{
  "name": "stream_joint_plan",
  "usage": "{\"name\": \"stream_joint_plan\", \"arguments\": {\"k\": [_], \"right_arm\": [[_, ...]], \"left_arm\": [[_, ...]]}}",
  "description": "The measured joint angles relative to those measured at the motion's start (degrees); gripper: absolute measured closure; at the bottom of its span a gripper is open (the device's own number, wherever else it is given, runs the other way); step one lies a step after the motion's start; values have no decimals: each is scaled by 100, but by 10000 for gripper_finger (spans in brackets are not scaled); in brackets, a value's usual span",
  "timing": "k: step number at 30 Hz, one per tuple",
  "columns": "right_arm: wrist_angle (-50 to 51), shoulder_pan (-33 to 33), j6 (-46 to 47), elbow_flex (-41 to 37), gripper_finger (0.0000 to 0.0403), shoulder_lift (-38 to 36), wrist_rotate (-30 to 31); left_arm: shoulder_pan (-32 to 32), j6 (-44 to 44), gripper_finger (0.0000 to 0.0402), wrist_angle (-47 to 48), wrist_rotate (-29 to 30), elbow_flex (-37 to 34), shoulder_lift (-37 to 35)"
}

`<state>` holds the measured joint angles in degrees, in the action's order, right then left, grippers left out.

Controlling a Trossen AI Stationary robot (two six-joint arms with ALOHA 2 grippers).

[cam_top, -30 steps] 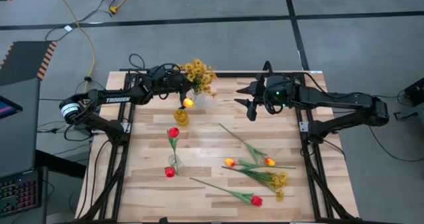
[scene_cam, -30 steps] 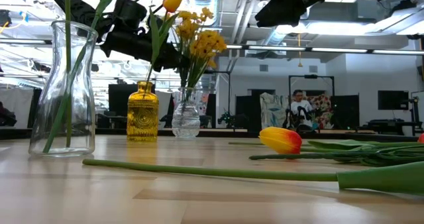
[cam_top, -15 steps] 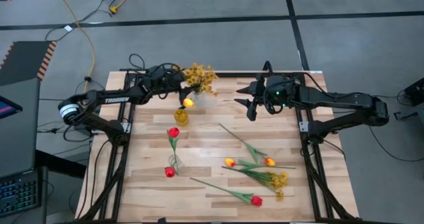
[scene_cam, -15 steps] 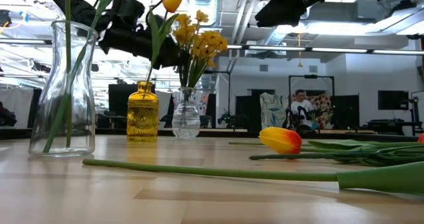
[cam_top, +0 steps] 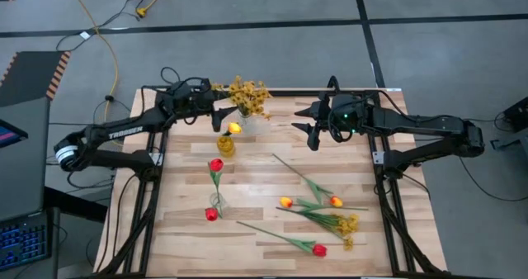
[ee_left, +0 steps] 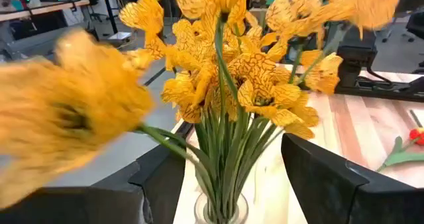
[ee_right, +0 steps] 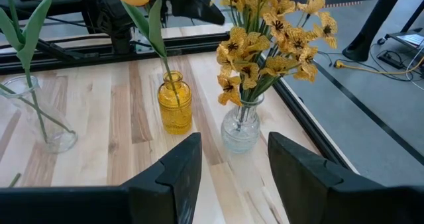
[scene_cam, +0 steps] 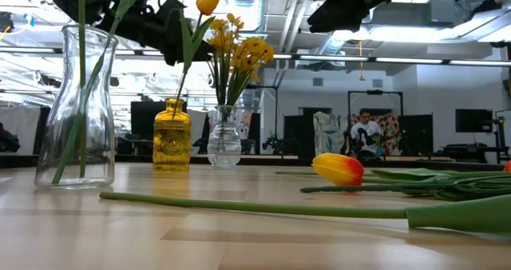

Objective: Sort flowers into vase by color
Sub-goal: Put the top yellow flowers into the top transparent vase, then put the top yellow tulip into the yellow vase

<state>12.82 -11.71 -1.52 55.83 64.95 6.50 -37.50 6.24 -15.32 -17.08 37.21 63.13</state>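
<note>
Nearest the front edge, loose flowers (cam_top: 318, 206) lie waiting to be sorted. Two red tulips stand in the clear vase (cam_top: 216, 202), one yellow tulip in the amber vase (cam_top: 225, 144), a yellow spray in the small glass vase (cam_top: 250, 120). At the back, the left gripper (cam_top: 216, 114) and right gripper (cam_top: 312, 134) hover open, holding nothing

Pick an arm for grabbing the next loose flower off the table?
Right, probably. The loose flowers lie on its side of the table; the right end effector hangs open nearer them. The left end effector is open at the spray vase, across the table.
</note>
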Motion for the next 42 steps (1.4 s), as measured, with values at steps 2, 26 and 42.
{"name": "stream_joint_plan", "arguments": {"k": [2, 26, 42], "right_arm": [[0, -1, 2, 0, 204, 0, -2], [61, 7, 518, 0, 204, 0, -57], [483, 711, 876, 2, 204, 0, -59]], "left_arm": [[0, 0, 165, 164, 2, 0, -189], [2, 2, 166, 2356, -55, 0, -2424], [3, -279, 166, 4202, -1060, 2, -3069]]}}
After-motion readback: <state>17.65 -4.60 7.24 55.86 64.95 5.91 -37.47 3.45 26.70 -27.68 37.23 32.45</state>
